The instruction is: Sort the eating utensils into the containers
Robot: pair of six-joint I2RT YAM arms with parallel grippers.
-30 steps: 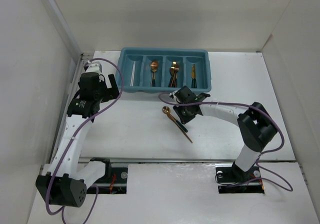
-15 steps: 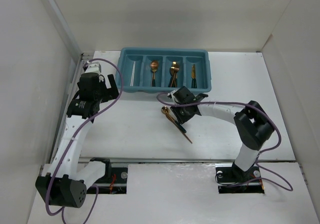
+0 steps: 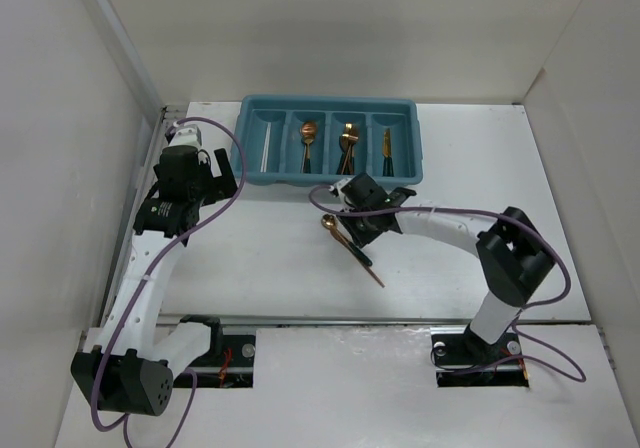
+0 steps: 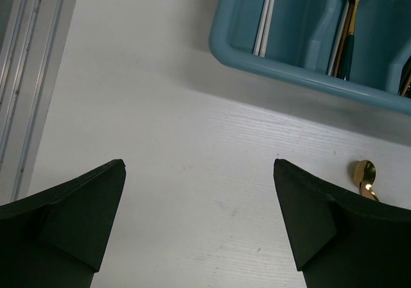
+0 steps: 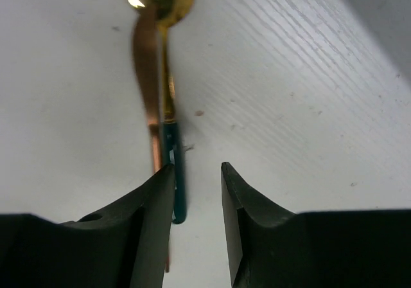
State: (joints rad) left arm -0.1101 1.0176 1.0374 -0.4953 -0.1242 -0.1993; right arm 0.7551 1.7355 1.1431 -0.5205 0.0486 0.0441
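Observation:
A teal cutlery tray (image 3: 300, 181) stands at the table's back, with white chopsticks (image 3: 266, 153) and several copper utensils (image 3: 347, 146) in its compartments. Two utensils lie side by side on the table in front of it: a gold spoon with a dark green handle (image 5: 172, 153) and a copper one (image 5: 146, 63). My right gripper (image 5: 197, 167) hangs low over their handles, jaws narrowly open. The green handle lies just inside its left finger (image 5: 154, 198), not clamped. My left gripper (image 4: 198, 166) is wide open and empty above the bare table by the tray's left front corner (image 4: 289, 76).
White walls enclose the table on the left, back and right. A metal rail (image 4: 26, 95) runs along the left edge. The spoon's bowl (image 4: 363, 172) shows at the right of the left wrist view. The right arm's purple cable (image 3: 470, 208) loops over the table.
My right gripper has shifted slightly left and down over the two utensils on the table. The left arm has not moved.

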